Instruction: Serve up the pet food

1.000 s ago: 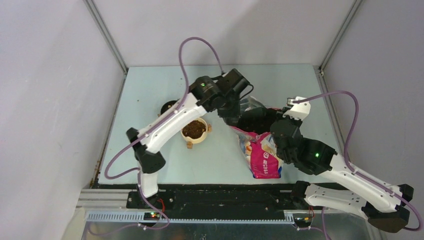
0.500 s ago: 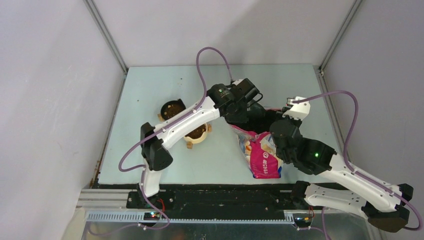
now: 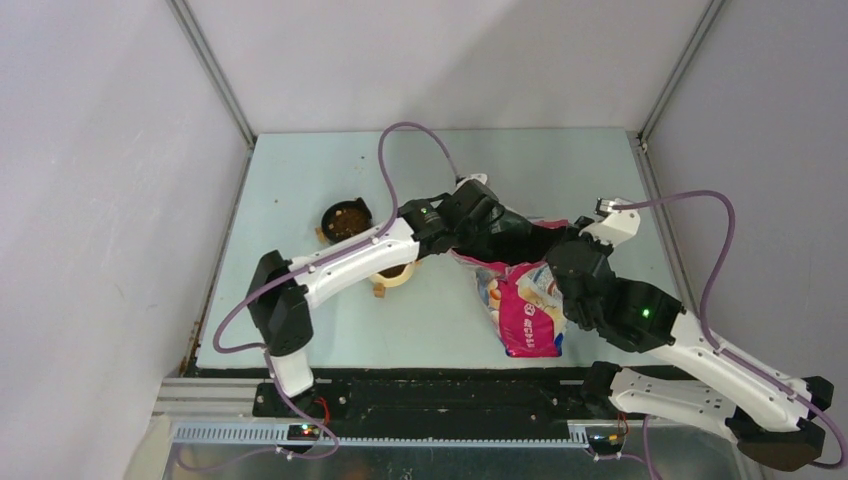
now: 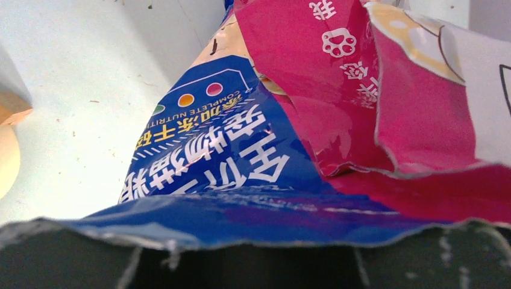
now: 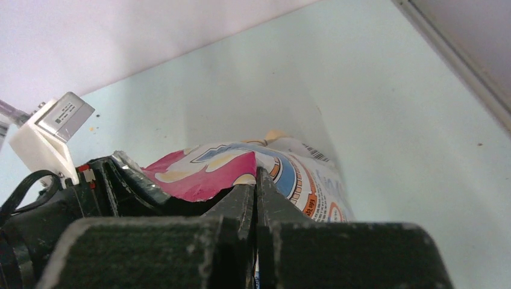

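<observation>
The glossy blue-and-pink bag lies at the table's middle right, its open mouth turned toward the back left. My right gripper is shut on the bag's upper edge; in the right wrist view its fingertips press together on the bag. My left gripper reaches low into the bag's mouth. In the left wrist view the bag's wall fills most of the picture, and its rim lies across the dark jaws at the bottom. Pet food sits in a dark bowl at the left.
A cream bowl with wooden feet stands partly under my left forearm, just left of the bag. The dark bowl's rim is behind it. Grey walls close the table on three sides. Purple cables loop above both arms.
My left arm has moved down, carrying its gripper lower into the bag's mouth. The right arm shifted slightly right, still holding the bag's edge.
</observation>
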Tool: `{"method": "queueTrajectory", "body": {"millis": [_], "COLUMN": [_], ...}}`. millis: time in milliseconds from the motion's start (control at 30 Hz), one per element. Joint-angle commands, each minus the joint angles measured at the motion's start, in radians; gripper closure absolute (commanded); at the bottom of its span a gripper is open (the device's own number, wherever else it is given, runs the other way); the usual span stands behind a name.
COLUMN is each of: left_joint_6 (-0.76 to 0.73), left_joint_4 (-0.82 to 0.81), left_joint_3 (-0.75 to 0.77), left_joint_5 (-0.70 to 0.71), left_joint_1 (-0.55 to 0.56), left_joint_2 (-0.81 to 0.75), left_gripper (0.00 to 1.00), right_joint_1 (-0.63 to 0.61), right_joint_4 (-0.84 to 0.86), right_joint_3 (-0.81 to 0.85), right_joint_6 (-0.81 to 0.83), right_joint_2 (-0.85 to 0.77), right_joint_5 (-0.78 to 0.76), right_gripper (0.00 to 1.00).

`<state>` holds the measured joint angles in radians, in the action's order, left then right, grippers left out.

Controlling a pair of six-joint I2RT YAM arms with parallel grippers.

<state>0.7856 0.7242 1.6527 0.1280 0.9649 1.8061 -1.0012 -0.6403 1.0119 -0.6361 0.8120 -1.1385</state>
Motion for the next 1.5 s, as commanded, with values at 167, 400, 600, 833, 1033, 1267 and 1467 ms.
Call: {"method": "queueTrajectory", "body": {"millis": [167, 400, 600, 833, 1033, 1267, 1467], "left_joint_6": [0.244, 0.269, 0.256, 0.207, 0.197, 0.214, 0.227], "left_joint_4": [-0.639, -0.716, -0.743, -0.61, -0.546, -0.546, -0.607], "left_joint_3": [-0.327, -0.412, -0.49, -0.535, -0.588, -0.638, -0.704], "left_joint_5": [-0.428, -0.483, -0.451, -0.35, -0.273, -0.274, -0.277], "left_joint_1": [-0.046, -0.049, -0.049, -0.05, -0.06, -0.076, -0.088], "left_joint_2": [-0.117, -0.221, -0.343, -0.508, -0.622, -0.661, -0.717], "left_gripper": [1.0, 1.0, 1.0, 1.0, 1.0, 1.0, 1.0], "right_joint_1": [0.014, 0.031, 0.058, 0.068, 0.069, 0.068, 0.069], "right_joint_4": [-0.1, -0.03, -0.021, 0.019, 0.075, 0.165, 0.19], "right_joint_3": [-0.027, -0.065, -0.066, -0.064, -0.064, -0.064, -0.065], "right_joint_6": [-0.076, 0.003, -0.005, 0.018, 0.059, 0.119, 0.147], "right_joint_2": [-0.118, -0.147, -0.118, -0.112, -0.104, -0.11, -0.145], "right_joint_5": [-0.018, 0.015, 0.032, 0.041, 0.131, 0.214, 0.237], "right_gripper": [1.0, 1.0, 1.0, 1.0, 1.0, 1.0, 1.0]}}
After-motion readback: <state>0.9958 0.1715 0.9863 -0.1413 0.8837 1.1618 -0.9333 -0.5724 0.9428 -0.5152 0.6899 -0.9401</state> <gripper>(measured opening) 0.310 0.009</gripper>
